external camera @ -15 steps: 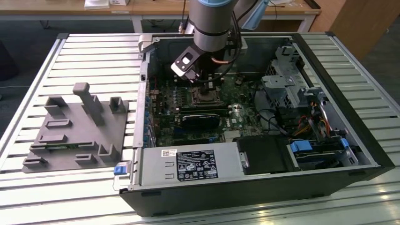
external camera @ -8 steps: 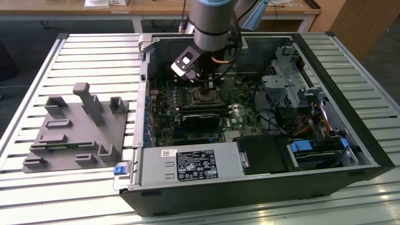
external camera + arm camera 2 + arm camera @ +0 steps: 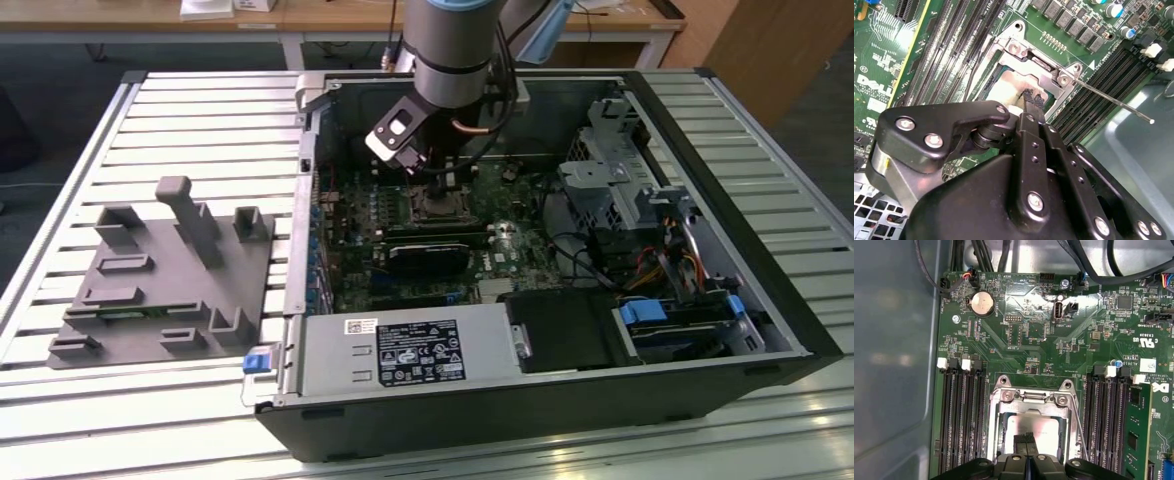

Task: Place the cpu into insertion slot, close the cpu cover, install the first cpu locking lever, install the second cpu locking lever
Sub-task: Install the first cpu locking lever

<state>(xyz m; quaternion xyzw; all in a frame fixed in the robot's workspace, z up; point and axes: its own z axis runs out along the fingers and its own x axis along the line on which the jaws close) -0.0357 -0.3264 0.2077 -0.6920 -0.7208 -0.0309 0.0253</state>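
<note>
Over the insertion slot (image 3: pixel 434 207) the claw (image 3: pixel 1026 438) sits with tips pressed together, pinching nothing, on or just above the cpu (image 3: pixel 1046 427) seated under the cpu cover (image 3: pixel 1070 415); risk: locking lever (image 3: pixel 1114 102) beside the slot stands unlatched, so a sideways drag may skew the chip.

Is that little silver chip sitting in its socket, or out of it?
In. The cpu lies flat inside the insertion slot, framed by the cpu cover, beneath the hand.
</note>
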